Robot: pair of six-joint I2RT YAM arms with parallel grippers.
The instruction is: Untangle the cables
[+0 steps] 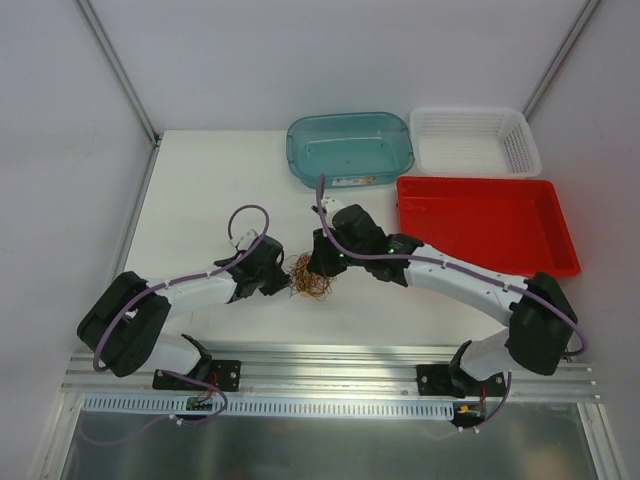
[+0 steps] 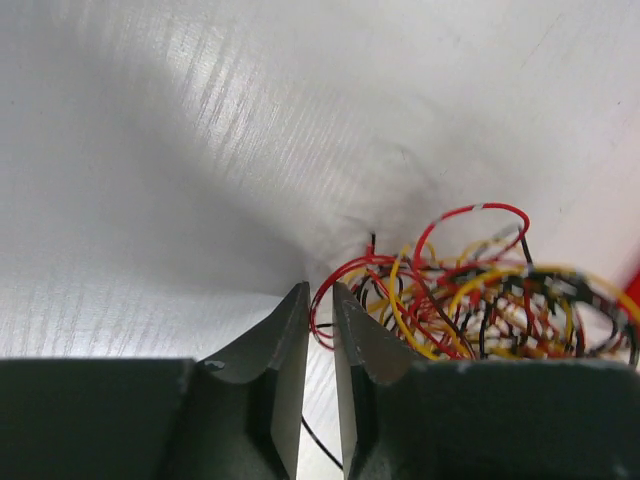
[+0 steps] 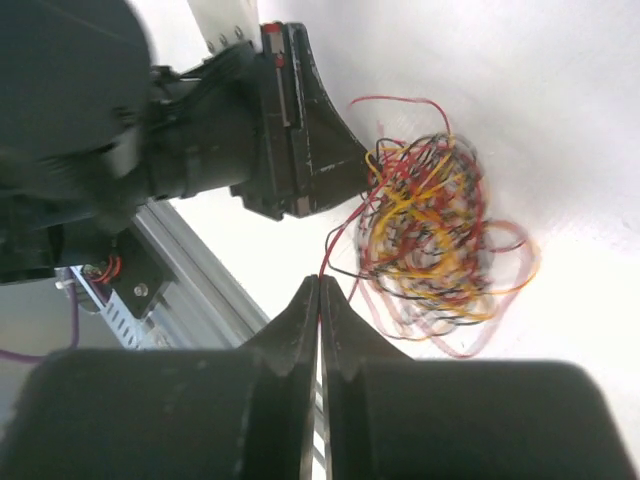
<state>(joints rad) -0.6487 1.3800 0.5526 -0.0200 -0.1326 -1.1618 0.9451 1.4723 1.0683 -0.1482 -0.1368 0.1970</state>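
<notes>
Several cables (image 3: 430, 230) ahead of right gripper (image 3: 320, 283)

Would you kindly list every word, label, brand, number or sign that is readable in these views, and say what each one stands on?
No text can be read in any of the three views.
Pale label on the near wall of the teal translucent plastic bin: too small and blurred to read.
</notes>
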